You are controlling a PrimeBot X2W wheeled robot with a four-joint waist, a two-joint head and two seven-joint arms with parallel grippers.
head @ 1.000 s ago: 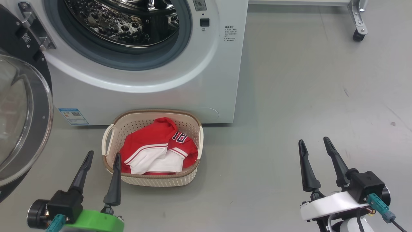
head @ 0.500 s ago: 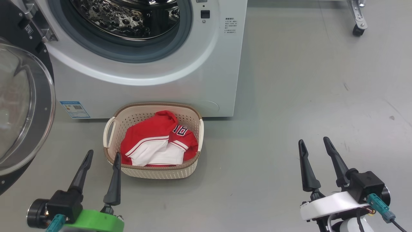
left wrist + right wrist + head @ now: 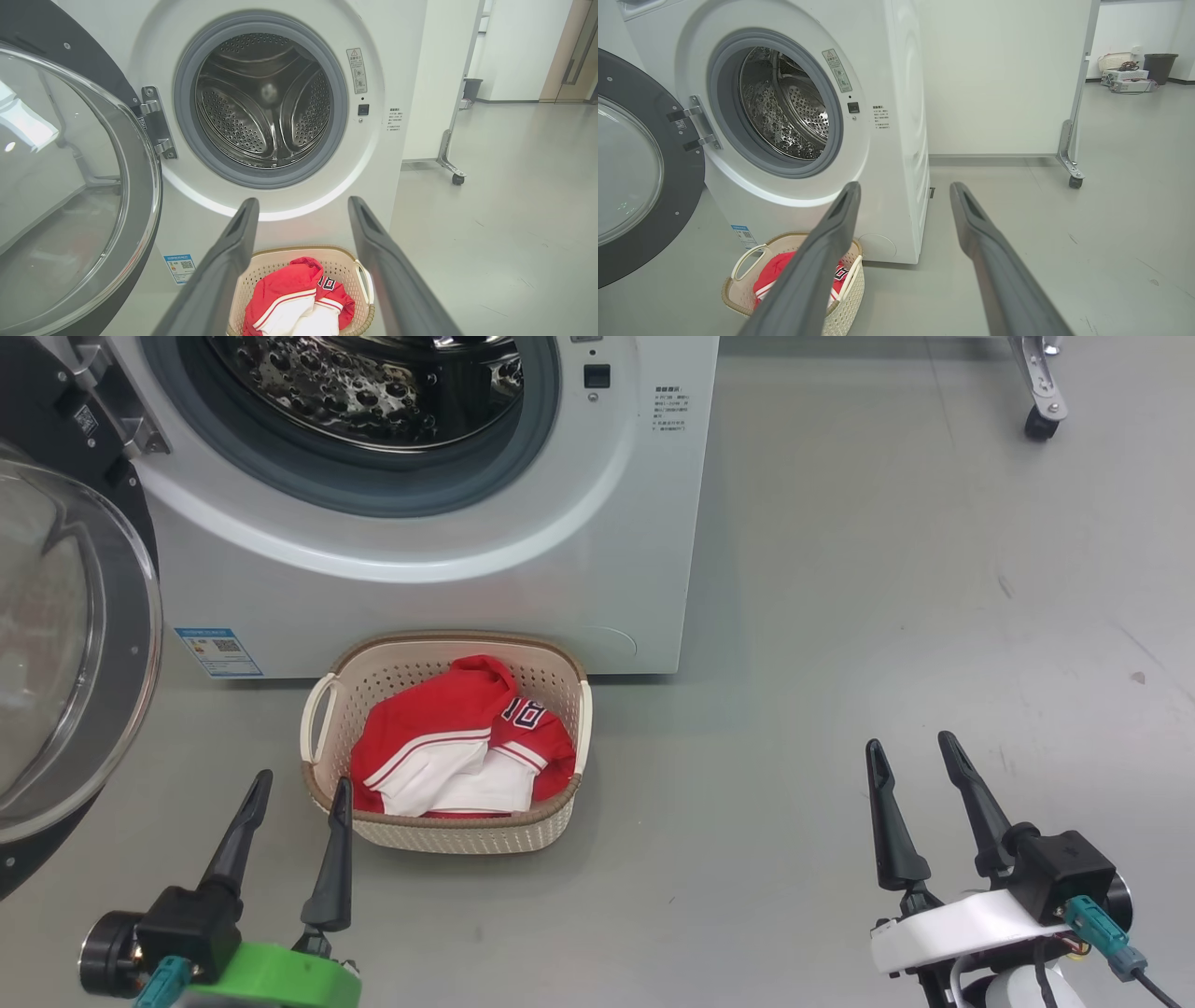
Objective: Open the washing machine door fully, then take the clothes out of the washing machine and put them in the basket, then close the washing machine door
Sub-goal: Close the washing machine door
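Nearest you, your left gripper (image 3: 303, 781) hovered well above the grey floor (image 3: 822, 644). Its two dark fingers were spread wide and there was nothing between them. In the head view its inner fingertip overlapped the near left corner of the basket (image 3: 448, 820), but you could not have told from that whether it touched the rim. Your right gripper (image 3: 908, 743) hung well off to the right, over the floor, its jaws just as fully released, gripping nothing and touching nothing.

Just beyond the left gripper, the basket sat on the floor with its far rim close to the foot of the washing machine (image 3: 420, 597). The clothes (image 3: 439, 747) lay crumpled inside it, red with white panels, and the number 18 faced upward.

Behind the basket, a blue sticker (image 3: 217, 651) marked the machine's lower left corner. The washing machine door (image 3: 56, 644) stood swung open on its hinge at the left, with its clear glass bowl bulging toward you. Farthest back, the perforated steel drum (image 3: 264, 107) showed through the round, grey-gasketed opening.
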